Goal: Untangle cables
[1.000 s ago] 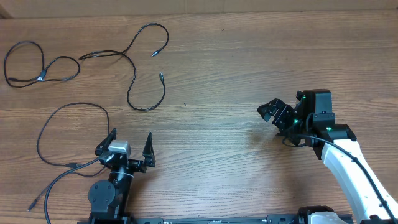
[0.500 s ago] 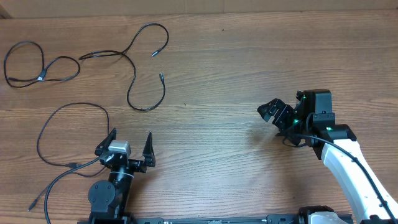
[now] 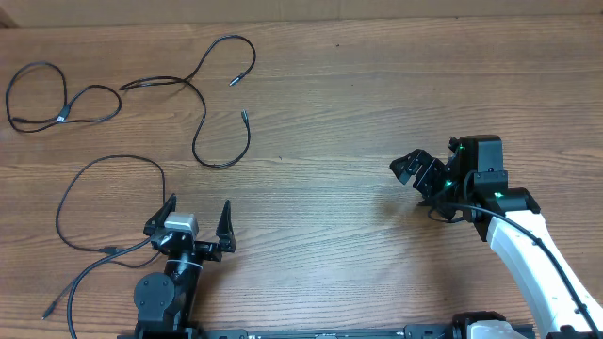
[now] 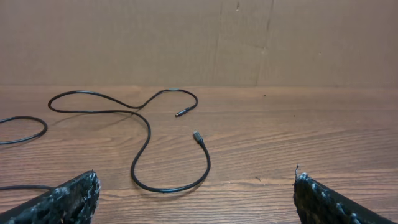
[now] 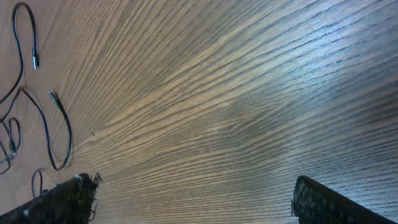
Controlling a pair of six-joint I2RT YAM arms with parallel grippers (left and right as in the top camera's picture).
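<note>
While both of your grippers stand wide open with nothing in them, the cables point(image 3: 203, 104) all lie on the left half of the table point(image 3: 339, 113), so the risk sits there too.

Watch the near loop point(image 3: 62, 202) first. Its strand runs just beside the left gripper point(image 3: 194, 224) and on past the arm's base toward the front edge. Swing that arm out carelessly and you could hook the strand and drag the whole loop into the others.

Next, the far-left loop point(image 3: 19, 89) comes right up to the tail of the S-cable point(image 3: 151, 82). From overhead I can't tell whether they touch or cross. Pinch at that spot and you may catch both, and one pull would knot them again.

These cords are thin and lie flat on the wood. Come down too shallow and the jaws close on air; too deep and the fingertips grind the table.

Your right gripper point(image 3: 419, 173) hovers well apart from every cable. Send it across and it enters the left arm's space, so a clash between the arms is likely.

The S-cable's two plug ends point(image 4: 198, 135) lie near each other, so pulling one could flick the other across.
</note>
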